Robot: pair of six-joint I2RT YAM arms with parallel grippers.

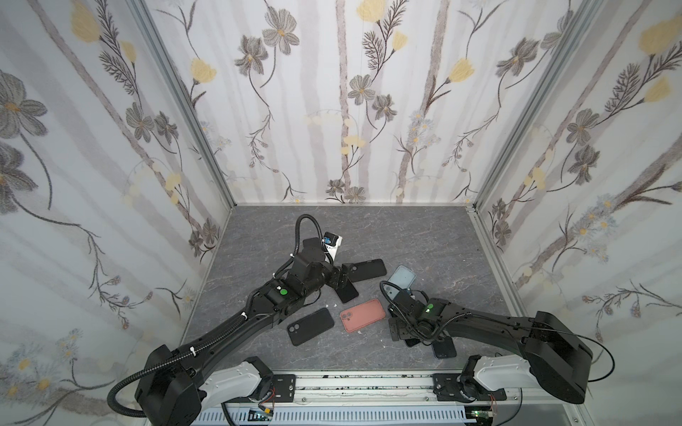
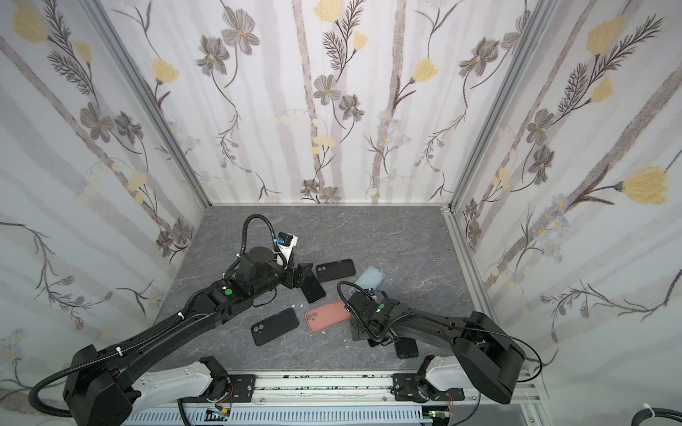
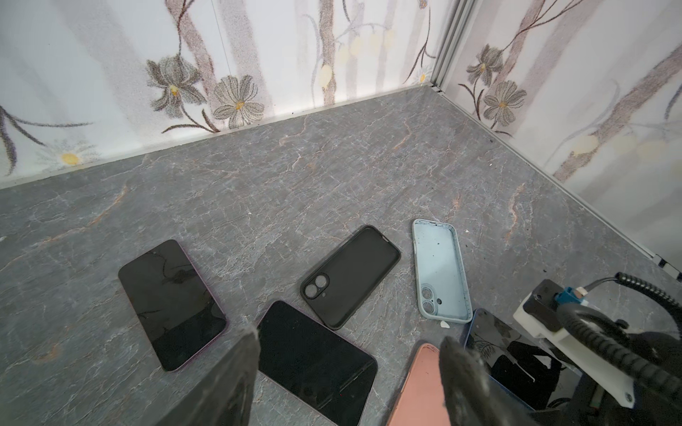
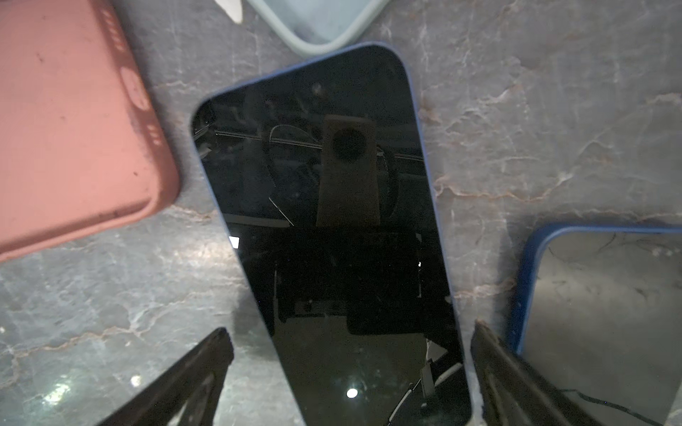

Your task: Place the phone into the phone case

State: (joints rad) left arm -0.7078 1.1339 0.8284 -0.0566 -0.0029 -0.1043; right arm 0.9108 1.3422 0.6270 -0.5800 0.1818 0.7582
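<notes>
Carrying a scatter of phones and cases, the grey marbled bench point(image 1: 424, 236) spreads out in both top views. The left arm point(image 1: 236, 324) reaches toward its middle; the left end effector point(image 3: 350, 350) hangs with fingers point(image 3: 240, 369) apart and empty above a dark-screened phone point(image 3: 317, 365). The right end effector point(image 4: 350, 332) stands wide apart, straddling a blue-edged phone point(image 4: 324, 184) that lies screen-up on the bench. Just beside that phone lies the pink case point(image 1: 362, 314); the light blue case point(image 1: 403, 277), open side up, sits near one end of it.
</notes>
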